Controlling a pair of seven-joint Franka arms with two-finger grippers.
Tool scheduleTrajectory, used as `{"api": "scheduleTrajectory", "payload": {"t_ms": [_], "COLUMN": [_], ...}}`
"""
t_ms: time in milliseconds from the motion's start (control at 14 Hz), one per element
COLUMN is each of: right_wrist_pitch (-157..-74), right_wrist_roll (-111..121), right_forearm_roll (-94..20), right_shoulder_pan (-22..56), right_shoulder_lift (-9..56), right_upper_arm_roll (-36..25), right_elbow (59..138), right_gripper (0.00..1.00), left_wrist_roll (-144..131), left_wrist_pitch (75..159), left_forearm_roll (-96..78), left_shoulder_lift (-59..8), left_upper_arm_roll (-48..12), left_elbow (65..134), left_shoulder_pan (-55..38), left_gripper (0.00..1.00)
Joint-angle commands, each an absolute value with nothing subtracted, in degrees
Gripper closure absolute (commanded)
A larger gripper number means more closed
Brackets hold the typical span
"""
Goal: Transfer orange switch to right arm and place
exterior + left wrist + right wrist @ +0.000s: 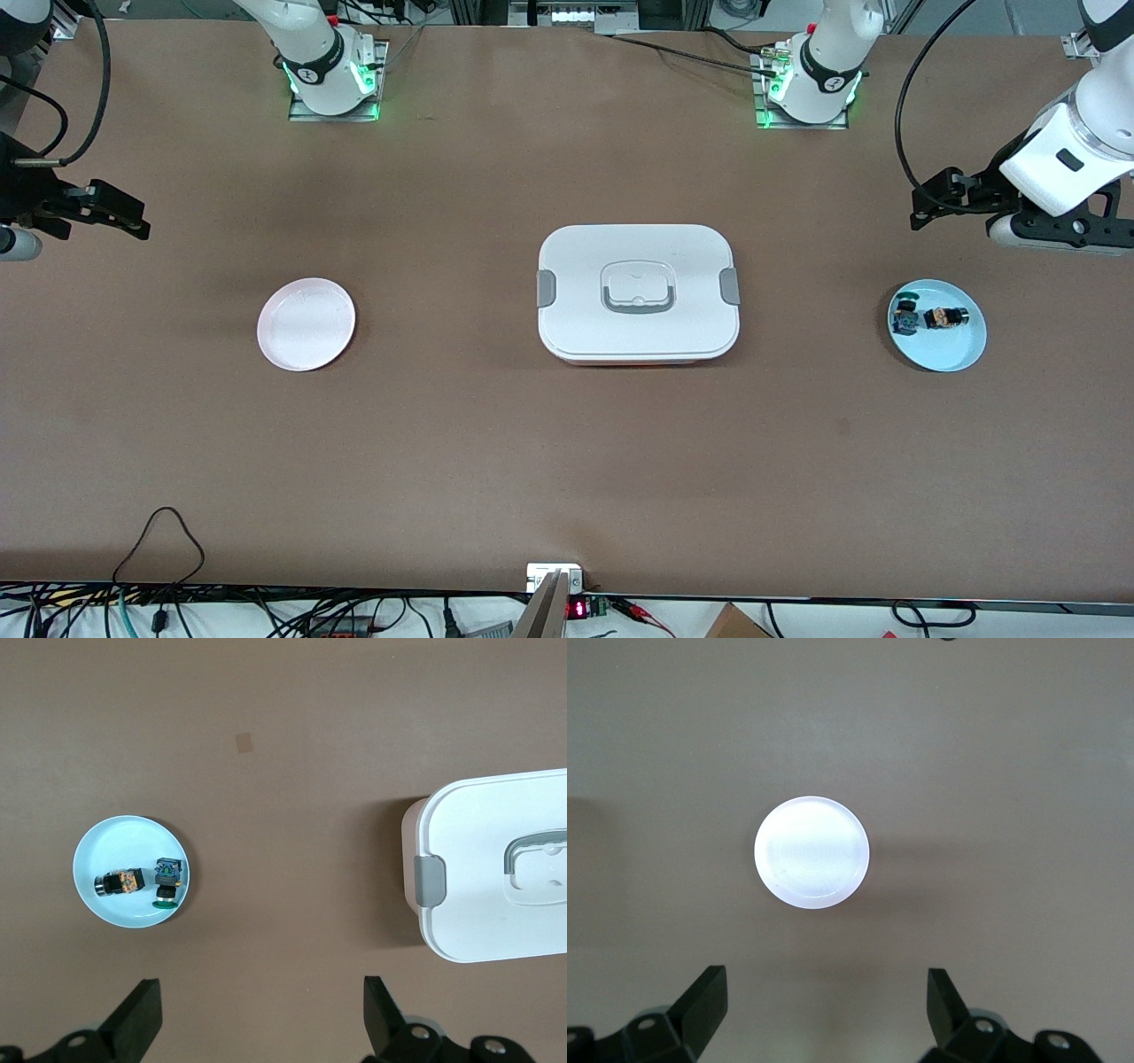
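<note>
The tiny black cylindrical orange switch [944, 317] lies on its side in the round pale-blue plate [961, 356], beside a teal-capped part [905, 315]. The left gripper [261, 1014], jaws apart, hangs nearest; the right gripper [827, 1010], jaws apart, waits over the white plate [811, 852].

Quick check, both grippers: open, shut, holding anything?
Left gripper: open, empty, up over the table near the blue plate.
Right gripper: open, empty, up over the table near the pink plate.

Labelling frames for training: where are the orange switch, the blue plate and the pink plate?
orange switch [944, 317]: front view, middle of its body.
blue plate [959, 356]: front view, bare part near its rim.
pink plate [306, 324]: front view, bare centre.
</note>
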State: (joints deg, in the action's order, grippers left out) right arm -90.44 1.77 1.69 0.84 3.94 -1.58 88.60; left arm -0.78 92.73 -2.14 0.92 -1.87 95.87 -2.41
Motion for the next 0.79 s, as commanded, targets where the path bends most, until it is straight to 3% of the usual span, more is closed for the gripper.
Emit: {"api": "scheduleTrajectory", "payload": {"t_ms": [0, 714], "right_wrist_pitch": [-89.4, -89.4], "right_wrist_roll": [1.6, 1.5], "right_forearm_roll": [0.8, 0.8], "right_shoulder_pan": [0.7, 0.7], "right_shoulder_lift": [3.6, 3.7], "right_upper_arm_roll": [-1.5, -1.5], "right_elbow": [87.8, 87.7], "right_gripper": [0.00, 0.00], "left_wrist_roll": [-1.0, -1.3], "left_wrist_pitch": [91.8, 91.0], "left_forearm_roll": [-0.9, -1.0], "left_shoulder_lift": [0.8, 0.3], "left_upper_arm_roll": [-2.1, -2.1], "left_elbow": [94.6, 93.8], "left_shoulder_pan": [-2.7, -2.6], "left_gripper": [0.00, 0.00]}}
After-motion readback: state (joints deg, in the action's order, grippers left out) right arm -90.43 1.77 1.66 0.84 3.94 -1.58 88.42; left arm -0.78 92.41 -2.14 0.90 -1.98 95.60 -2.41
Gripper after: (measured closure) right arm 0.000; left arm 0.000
